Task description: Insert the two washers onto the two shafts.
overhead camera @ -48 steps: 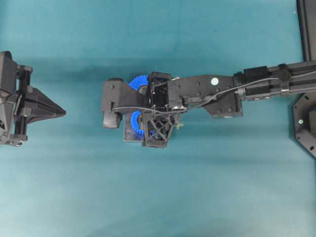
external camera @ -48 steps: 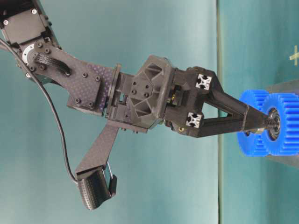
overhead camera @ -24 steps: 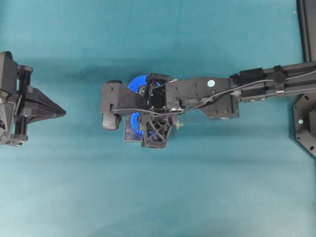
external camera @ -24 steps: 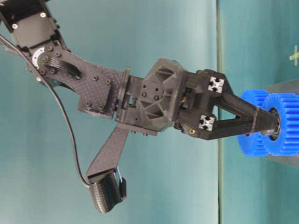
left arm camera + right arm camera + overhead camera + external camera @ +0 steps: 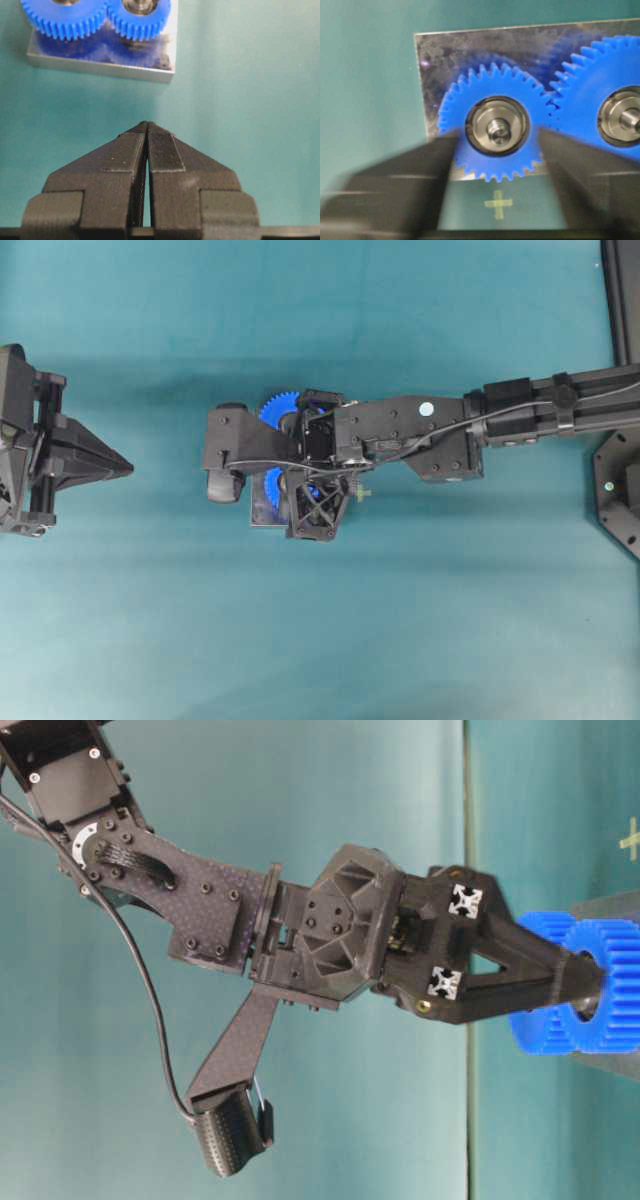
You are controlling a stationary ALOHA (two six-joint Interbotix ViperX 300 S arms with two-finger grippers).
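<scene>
- Washer (image 5: 497,125): judged to be the silvery ring lying flat inside the hub of the smaller blue gear (image 5: 495,130), around the threaded shaft (image 5: 499,131). The right wrist view shows the shaft end standing up through its centre. Whether it is fully bottomed against the hub cannot be told.
- Right gripper (image 5: 497,145): fingers spread wide, one on each side of the hub, holding nothing. The washer lies between them, apart from both pads. In the table-level view the fingertips (image 5: 580,982) sit low against the gear faces.
- Left gripper (image 5: 146,135): fingers closed together, empty, resting well apart from the metal base plate (image 5: 100,67) that carries both gears.
- Larger blue gear (image 5: 615,110): meshed with the smaller one, with its own hub and shaft; not part of this step.
- Step in hand, as judged: release and withdrawal after placement.
- Advice: lift the right gripper straight up along the shaft axis, fingers kept wide, so neither pad drags the washer up the threads.
- Advice: avoid sideways motion until the tips are above the gear teeth; a nudge could turn the gears or shift the plate.
- Check afterwards: washer level, concentric and not cocked on the thread.
</scene>
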